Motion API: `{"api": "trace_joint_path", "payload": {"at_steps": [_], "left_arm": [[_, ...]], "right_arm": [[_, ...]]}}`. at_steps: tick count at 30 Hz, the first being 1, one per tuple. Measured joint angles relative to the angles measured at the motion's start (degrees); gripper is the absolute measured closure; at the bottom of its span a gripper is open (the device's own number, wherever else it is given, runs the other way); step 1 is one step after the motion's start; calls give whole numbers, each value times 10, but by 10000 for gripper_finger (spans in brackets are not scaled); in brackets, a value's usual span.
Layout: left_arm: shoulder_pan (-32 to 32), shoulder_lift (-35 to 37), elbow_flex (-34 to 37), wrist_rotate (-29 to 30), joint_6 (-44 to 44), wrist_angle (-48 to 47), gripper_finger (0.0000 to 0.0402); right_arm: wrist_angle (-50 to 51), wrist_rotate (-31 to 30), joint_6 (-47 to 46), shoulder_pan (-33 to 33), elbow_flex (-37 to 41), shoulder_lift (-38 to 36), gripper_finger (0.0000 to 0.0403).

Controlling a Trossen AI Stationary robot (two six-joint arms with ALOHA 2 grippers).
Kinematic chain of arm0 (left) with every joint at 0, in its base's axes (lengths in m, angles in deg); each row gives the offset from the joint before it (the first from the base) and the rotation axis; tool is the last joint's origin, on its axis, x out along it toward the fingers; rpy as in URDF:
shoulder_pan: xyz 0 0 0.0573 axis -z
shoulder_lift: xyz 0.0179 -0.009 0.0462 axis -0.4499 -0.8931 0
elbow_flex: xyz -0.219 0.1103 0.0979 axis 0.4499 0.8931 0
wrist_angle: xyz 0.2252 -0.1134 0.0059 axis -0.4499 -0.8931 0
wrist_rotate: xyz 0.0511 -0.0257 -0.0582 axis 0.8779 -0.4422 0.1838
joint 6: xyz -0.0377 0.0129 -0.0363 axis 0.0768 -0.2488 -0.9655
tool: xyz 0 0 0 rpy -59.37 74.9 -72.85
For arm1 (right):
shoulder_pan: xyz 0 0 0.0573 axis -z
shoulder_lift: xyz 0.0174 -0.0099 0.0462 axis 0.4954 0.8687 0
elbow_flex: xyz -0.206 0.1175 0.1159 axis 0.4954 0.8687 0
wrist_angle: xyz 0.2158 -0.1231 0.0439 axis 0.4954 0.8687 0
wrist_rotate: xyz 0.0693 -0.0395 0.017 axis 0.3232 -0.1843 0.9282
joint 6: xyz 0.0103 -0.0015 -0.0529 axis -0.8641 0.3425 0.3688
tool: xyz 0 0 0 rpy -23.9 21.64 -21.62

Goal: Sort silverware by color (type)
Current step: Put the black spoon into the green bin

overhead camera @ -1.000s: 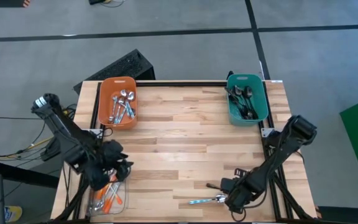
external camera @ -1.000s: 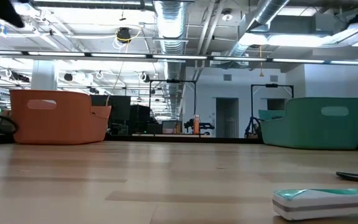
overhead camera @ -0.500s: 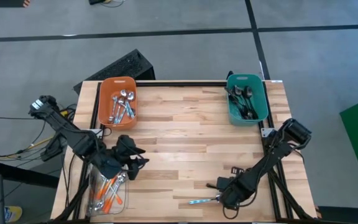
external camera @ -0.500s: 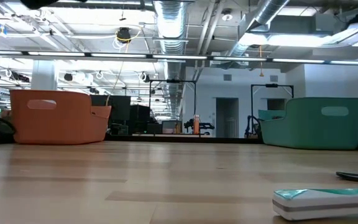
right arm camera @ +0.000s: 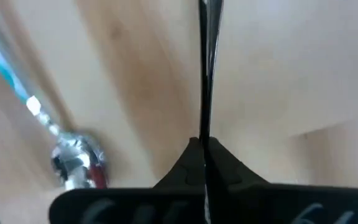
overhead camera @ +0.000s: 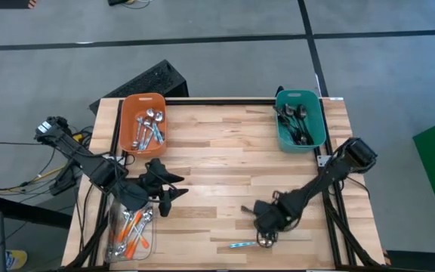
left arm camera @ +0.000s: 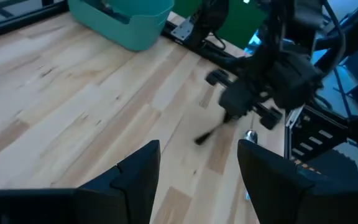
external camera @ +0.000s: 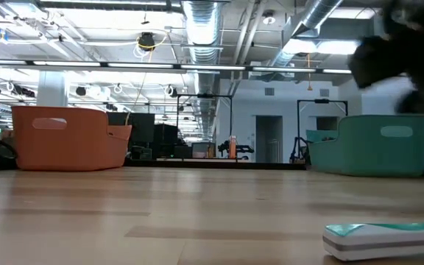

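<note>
My right gripper [overhead camera: 265,220] stands over the table's near right part, shut on a dark spoon [overhead camera: 247,208] whose handle sticks out toward the table's left. A light-blue-handled spoon [overhead camera: 240,245] lies flat on the wood just nearer, its bowl [right arm camera: 73,163] beside the gripper. My left gripper [overhead camera: 165,190] hovers open above the wood, beside a clear tray [overhead camera: 119,249] of orange-handled spoons [overhead camera: 133,227]. At the far left an orange bin [overhead camera: 143,102] holds silver spoons [overhead camera: 149,127]. At the far right a teal bin [overhead camera: 317,121] holds dark spoons [overhead camera: 294,125]. My right gripper pinches the dark spoon between its two fingertips, coming from above and pointing down. The thin handle [right arm camera: 205,93] runs straight out from between them; the fingers hide the rest. In the left wrist view the handle [left arm camera: 209,133] slants down toward the wood; whether its end touches, I cannot tell.
Bare wood lies between the two bins and across the table's middle [overhead camera: 217,159]. The blue-handled spoon's handle [external camera: 385,237] lies near the front edge. A black crate [overhead camera: 146,79] stands on the floor behind the far left corner.
My right gripper has gone from over the blue-handled spoon's bowl toward the far edge and slightly left, onto the dark spoon, which has shifted that way and left its place in the low view. My left gripper has moved right from over the clear tray, rising and tipping up.
</note>
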Motion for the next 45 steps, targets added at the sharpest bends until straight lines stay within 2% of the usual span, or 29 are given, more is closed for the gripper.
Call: {"api": "trace_joint_path", "payload": {"at_steps": [7,13,20,27,33,36,39,45], "left_arm": [[-2,3,0,-1,4,7,199],[-5,4,0,1,4,8,199],[-40,4,0,3,-1,22,199],[-60,4,0,-5,-39,24,199],[-60,4,0,-6,-52,24,199],[-60,4,0,-7,-67,24,199],[-59,4,0,-22,-77,23,199],[-59,4,0,-37,-87,23,199]], "right_arm": [[14,-60,7,75,0,-100,396],[88,-133,17,163,0,-235,397],[206,-192,83,333,-1,-360,397],[268,-256,192,549,-1,-388,391],[238,-240,306,704,-1,-369,380],[248,-198,354,760,0,-356,355],[249,-160,384,797,-1,-346,311],[243,-154,390,805,-1,-348,215]]}}
